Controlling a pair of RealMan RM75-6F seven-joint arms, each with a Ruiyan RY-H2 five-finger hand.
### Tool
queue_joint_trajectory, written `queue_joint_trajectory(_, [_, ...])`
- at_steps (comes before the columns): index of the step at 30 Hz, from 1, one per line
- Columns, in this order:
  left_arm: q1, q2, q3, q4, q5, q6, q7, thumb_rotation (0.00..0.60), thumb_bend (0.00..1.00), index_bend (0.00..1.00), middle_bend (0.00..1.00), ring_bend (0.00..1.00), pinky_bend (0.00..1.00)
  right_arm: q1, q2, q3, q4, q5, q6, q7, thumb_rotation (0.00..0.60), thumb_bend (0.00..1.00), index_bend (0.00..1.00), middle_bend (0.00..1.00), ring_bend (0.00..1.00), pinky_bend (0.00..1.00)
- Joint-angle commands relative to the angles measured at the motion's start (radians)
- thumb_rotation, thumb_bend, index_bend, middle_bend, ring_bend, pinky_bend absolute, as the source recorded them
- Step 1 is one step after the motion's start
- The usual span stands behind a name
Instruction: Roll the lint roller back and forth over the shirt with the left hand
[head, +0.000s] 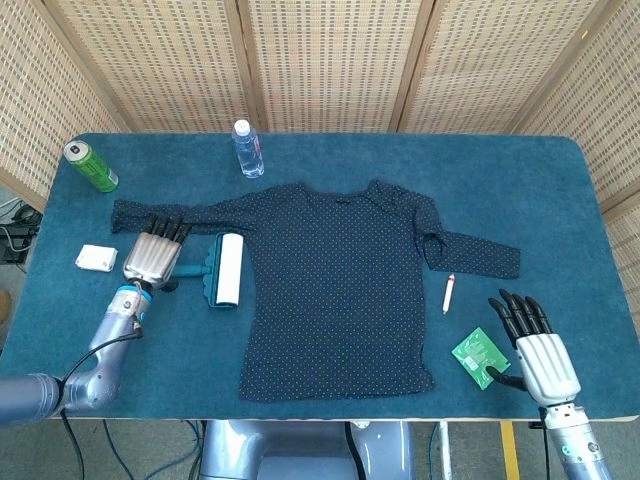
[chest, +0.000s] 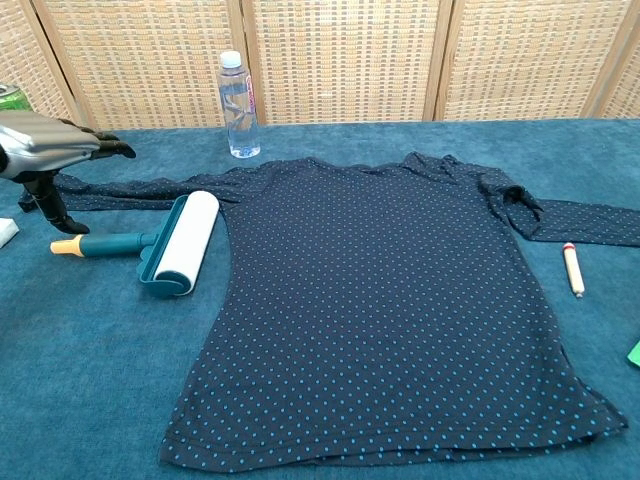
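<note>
The lint roller (head: 224, 270) (chest: 170, 244), teal with a white roll and an orange-tipped handle, lies on the table just left of the shirt's edge. A dark blue dotted shirt (head: 345, 285) (chest: 390, 300) is spread flat in the middle of the table. My left hand (head: 153, 257) (chest: 45, 148) hovers over the handle end with its fingers spread and nothing in it. My right hand (head: 535, 350) sits open at the front right corner, beside a green packet (head: 478, 357).
A water bottle (head: 248, 149) (chest: 238, 105) stands behind the shirt. At the back left is a green can (head: 91, 165). A white block (head: 96, 259) lies left of my left hand. A small pen-like stick (head: 449, 293) (chest: 573, 268) lies right of the shirt.
</note>
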Motion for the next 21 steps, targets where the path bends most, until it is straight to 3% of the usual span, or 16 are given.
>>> queue_joint_trajectory(1, [0.116,0.019,0.005,-0.033,0.209,0.11,-0.179,0.6,0.24,0.0,0.0,0.0,0.0,0.0,-0.001,0.002,0.001,0.004,-0.002,-0.001,0.6,0.03,0.0,0.0,0.0,0.0])
queue_joint_trajectory(6, [0.299,-0.003,0.067,-0.026,0.491,0.342,-0.398,0.6,0.24,0.0,0.0,0.0,0.0,0.001,-0.004,0.009,0.009,0.014,-0.003,-0.001,0.6,0.03,0.0,0.0,0.0,0.0])
queue_joint_trajectory(12, [0.478,-0.052,0.107,0.051,0.66,0.552,-0.515,0.6,0.24,0.0,0.0,0.0,0.0,0.0,-0.006,0.016,0.015,0.025,-0.001,-0.003,0.6,0.03,0.0,0.0,0.0,0.0])
queue_joint_trajectory(15, [0.533,-0.057,0.117,0.073,0.699,0.598,-0.529,0.6,0.23,0.0,0.0,0.0,0.0,-0.001,-0.006,0.02,0.015,0.029,0.003,-0.003,0.6,0.03,0.0,0.0,0.0,0.0])
queue_joint_trajectory(21, [0.628,-0.031,0.149,0.09,0.75,0.625,-0.552,0.6,0.09,0.0,0.0,0.0,0.0,-0.006,-0.002,0.03,0.014,0.038,0.016,-0.003,0.6,0.03,0.0,0.0,0.0,0.0])
